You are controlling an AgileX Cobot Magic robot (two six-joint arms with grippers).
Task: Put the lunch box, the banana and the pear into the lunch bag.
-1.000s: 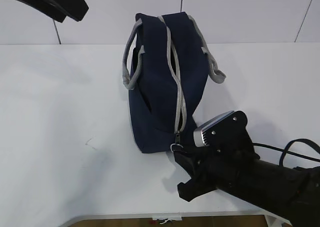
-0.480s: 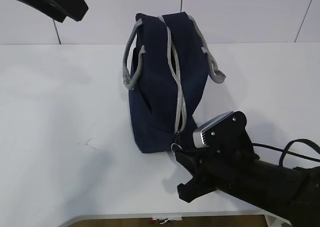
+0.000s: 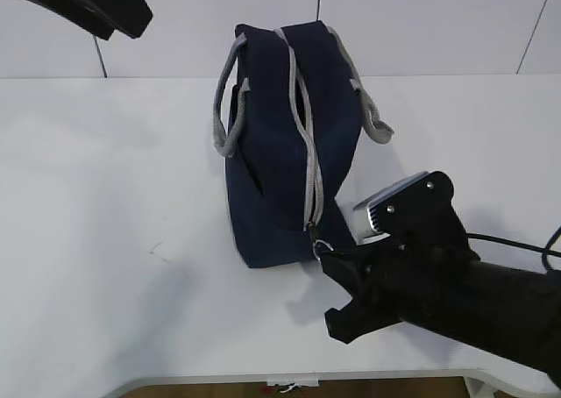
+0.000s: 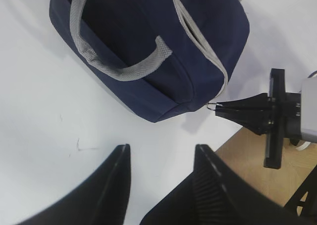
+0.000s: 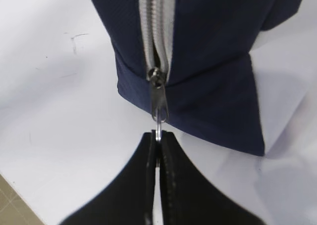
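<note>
Bag upright; right claw pinching ring pull.

No readable text, labels or numbers anywhere.

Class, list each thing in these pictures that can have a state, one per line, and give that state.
Bag: standing on the table, already unzipped.
Zipper: open along the part in view, slider at the near end.
Ring pull: pinched in the right end effector.
Right end effector: shut on the ring pull.
Left end effector: open, holding nothing, hanging above the table.
Handles: slack, lying over the bag's sides.
</note>
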